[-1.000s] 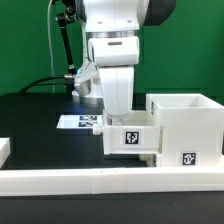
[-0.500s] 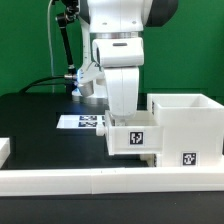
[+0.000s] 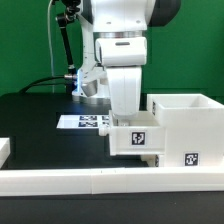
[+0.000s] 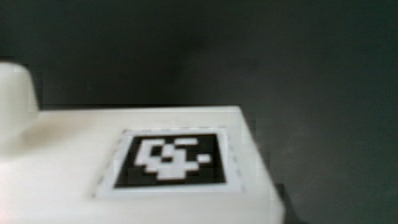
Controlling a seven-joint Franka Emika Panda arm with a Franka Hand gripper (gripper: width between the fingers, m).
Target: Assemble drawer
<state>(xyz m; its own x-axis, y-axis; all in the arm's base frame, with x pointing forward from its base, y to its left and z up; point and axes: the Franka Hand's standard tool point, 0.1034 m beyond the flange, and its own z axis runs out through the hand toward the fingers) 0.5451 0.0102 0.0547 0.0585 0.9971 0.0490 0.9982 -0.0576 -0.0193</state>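
My gripper (image 3: 124, 116) reaches down into a small white tray (image 3: 135, 138) with a square tag on its front and is shut on the tray's wall; the fingertips are hidden inside it. The tray sits right against the left side of the tall white housing (image 3: 186, 124), which carries a tag low on its front. In the wrist view the tray's white surface with its tag (image 4: 173, 160) fills the lower part, with a rounded white part (image 4: 15, 95) beside it. Part of a second tray shows beneath the first.
The marker board (image 3: 82, 122) lies on the black table behind the tray. A long low white border bar (image 3: 100, 181) runs along the front. A white block (image 3: 4, 149) sits at the exterior view's left edge.
The arm has carried the tray toward the exterior view's right, slightly further into the housing. The housing has shifted slightly to the right.
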